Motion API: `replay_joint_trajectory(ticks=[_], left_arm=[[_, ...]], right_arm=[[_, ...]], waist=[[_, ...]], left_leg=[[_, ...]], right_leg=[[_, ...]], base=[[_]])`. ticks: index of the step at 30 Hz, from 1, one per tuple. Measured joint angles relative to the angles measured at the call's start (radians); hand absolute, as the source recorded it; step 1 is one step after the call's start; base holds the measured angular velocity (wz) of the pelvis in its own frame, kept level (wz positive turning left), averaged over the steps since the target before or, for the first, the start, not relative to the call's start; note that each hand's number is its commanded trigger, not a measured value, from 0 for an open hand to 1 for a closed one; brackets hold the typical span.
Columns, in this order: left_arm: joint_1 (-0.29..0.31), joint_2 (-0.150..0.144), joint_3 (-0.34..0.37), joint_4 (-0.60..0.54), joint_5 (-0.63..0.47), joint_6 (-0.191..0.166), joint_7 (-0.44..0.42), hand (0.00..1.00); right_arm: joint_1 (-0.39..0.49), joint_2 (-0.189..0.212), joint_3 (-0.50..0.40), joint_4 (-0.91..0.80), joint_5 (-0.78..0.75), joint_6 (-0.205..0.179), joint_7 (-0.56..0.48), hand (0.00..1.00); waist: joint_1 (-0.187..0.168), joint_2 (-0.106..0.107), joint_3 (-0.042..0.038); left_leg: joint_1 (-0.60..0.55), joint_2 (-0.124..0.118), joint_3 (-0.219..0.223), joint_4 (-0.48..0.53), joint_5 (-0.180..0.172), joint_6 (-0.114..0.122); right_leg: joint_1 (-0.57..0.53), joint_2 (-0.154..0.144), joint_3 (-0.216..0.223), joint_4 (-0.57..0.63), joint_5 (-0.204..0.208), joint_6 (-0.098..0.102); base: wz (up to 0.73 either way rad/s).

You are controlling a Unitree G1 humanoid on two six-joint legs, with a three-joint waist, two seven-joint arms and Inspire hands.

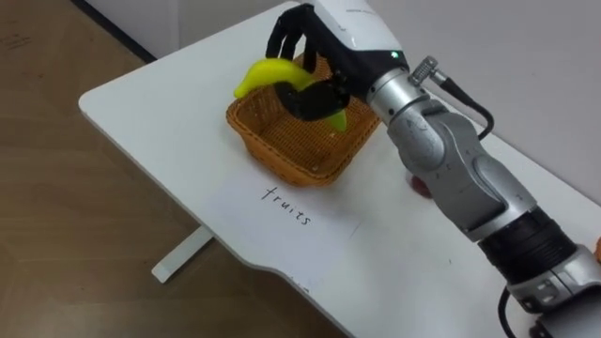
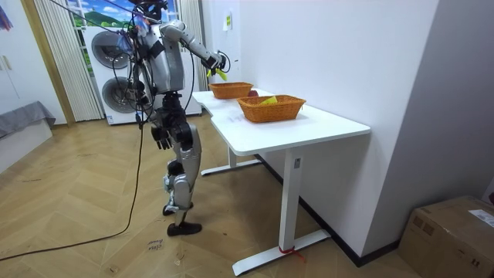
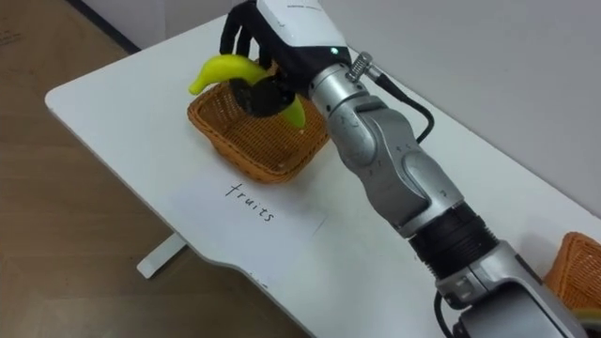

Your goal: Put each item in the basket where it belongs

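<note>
Banana [image 1: 266,73] in right hand's [image 1: 324,52] curled fingers [image 1: 283,36] above the fruit basket [image 1: 282,150]

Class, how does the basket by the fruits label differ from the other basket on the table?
The right hand holds a banana over the fruits basket; nothing hangs over the other basket. The fruits basket looks empty inside; the other basket holds a yellow thing. Both are brown wicker.

Right hand [image 1: 324,68]: fingers curled round banana [image 1: 266,74] — held over the basket's far side.
Basket [image 1: 282,155]: wicker, on white table [image 1: 141,105].
Paper sheet [image 1: 282,208]: just beside basket — bears handwriting.
</note>
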Motion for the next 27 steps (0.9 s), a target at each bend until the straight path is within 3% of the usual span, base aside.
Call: replay_joint_trajectory(ticks=[10, 27], left_arm=[[0.002, -0.007, 0.0, 0.0, 0.0, -0.015, -0.017, 0.0], [-0.002, -0.017, 0.003, 0.0, 0.009, -0.015, -0.058, 0.0]], right_arm=[[0.002, -0.003, 0.0, 0.041, -0.002, -0.019, 0.0, 0.0], [0.008, -0.005, 0.0, 0.073, -0.018, -0.005, 0.009, 0.0]], waist=[[0.0, 0.008, 0.0001], [0.001, 0.019, -0.0011]], left_leg=[[0.004, 0.0, 0.001, 0.0, 0.0, 0.001], [0.004, -0.004, 0.003, 0.0, 0.001, 0.001]], right_leg=[[0.003, 0.0, 0.007, -0.001, 0.0, 0.0], [0.009, 0.0, 0.009, -0.017, 0.0, 0.0]], base=[[0.0], [0.0]])
